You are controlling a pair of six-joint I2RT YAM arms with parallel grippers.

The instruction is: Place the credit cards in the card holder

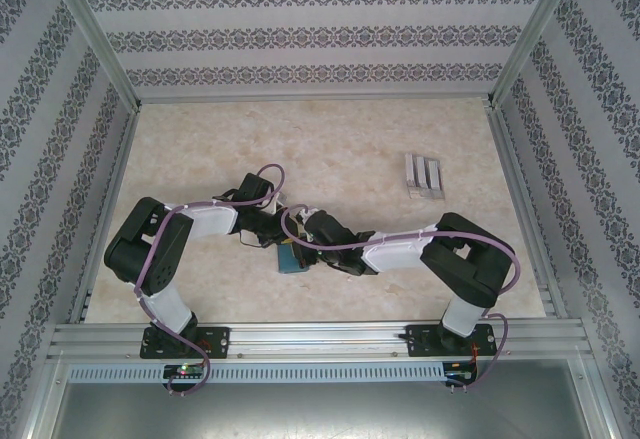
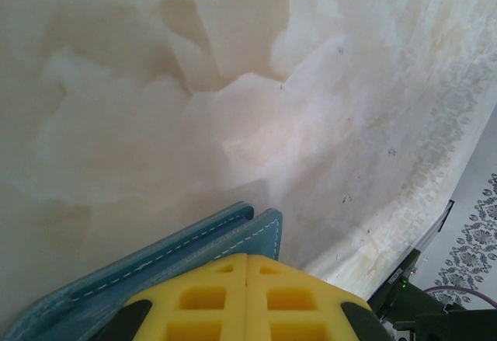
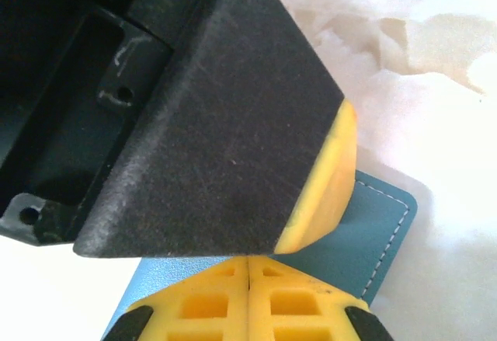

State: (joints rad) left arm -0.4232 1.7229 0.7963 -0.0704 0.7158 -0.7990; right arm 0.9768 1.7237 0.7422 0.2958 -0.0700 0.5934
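Note:
The card holder [image 1: 293, 258], a small teal wallet with white stitching, is held in my grippers a little above the table, between the two arms. My left gripper [image 1: 272, 237] and right gripper [image 1: 305, 244] meet at it. In the left wrist view the yellow fingertips [image 2: 247, 257] are pressed together, with the card holder [image 2: 155, 267] and its two stacked leaves just past them. In the right wrist view my right gripper [image 3: 247, 260] is shut on the card holder [image 3: 377, 232]. The left gripper's black-padded finger [image 3: 225, 123] rests on the card holder right in front of it. The credit cards are out of view.
A clear plastic three-slot stand [image 1: 424, 176] sits at the back right of the marbled table [image 1: 350, 139]. Patterned walls and metal rails [image 1: 320, 337] enclose the workspace on all sides.

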